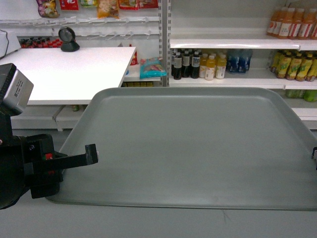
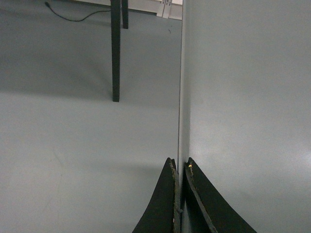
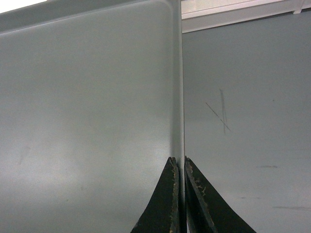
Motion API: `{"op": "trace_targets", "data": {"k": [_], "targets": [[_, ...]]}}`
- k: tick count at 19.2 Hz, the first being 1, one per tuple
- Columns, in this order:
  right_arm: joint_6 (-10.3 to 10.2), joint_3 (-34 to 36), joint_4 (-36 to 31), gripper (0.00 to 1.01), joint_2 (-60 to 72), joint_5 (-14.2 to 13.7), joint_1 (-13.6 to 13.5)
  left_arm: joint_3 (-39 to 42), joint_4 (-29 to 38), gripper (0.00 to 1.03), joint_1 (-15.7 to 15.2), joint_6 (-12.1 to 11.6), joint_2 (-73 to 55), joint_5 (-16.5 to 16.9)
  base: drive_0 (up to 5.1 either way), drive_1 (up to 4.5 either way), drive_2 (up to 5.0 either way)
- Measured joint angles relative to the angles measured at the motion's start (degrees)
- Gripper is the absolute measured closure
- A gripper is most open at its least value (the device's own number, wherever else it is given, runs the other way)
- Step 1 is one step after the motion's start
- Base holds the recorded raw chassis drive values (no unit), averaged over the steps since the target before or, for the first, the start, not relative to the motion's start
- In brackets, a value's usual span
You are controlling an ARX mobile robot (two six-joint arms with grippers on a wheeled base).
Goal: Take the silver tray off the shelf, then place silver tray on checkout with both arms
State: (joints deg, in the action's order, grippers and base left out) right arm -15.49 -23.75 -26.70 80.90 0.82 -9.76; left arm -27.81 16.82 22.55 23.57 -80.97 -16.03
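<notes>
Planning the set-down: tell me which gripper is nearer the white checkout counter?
Left. The left gripper grips the silver tray on the side below the checkout; the right gripper holds the opposite edge.

silver tray (image 1: 198, 148): plain matte grey-green, no pattern
left pincer (image 2: 180, 167): black
surface (image 1: 69, 69) behind the tray: plain white
shelf (image 1: 237, 43) behind the tray: glossy white
floor (image 2: 73, 145) beneath the tray: pale grey

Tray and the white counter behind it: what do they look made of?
Tray: matte grey-green, with a soft, diffuse sheen, a thin raised rim and rounded corners. It looks like moulded plastic or coated metal; the pictures cannot settle which.

Counter: flat, plain white top with a thin squared edge, probably laminate or painted board.

Both grippers, left and right, pinch the tray's rim.
</notes>
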Motion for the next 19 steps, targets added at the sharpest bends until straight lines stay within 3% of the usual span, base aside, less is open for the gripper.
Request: {"op": "trace_targets", "data": {"k": [19], "targets": [[0.0, 0.0, 0.0, 0.99, 0.0, 0.0, 0.0, 0.0, 0.1, 1.00, 0.0, 0.0, 0.0, 0.0, -5.0, 2.50, 2.5]]}}
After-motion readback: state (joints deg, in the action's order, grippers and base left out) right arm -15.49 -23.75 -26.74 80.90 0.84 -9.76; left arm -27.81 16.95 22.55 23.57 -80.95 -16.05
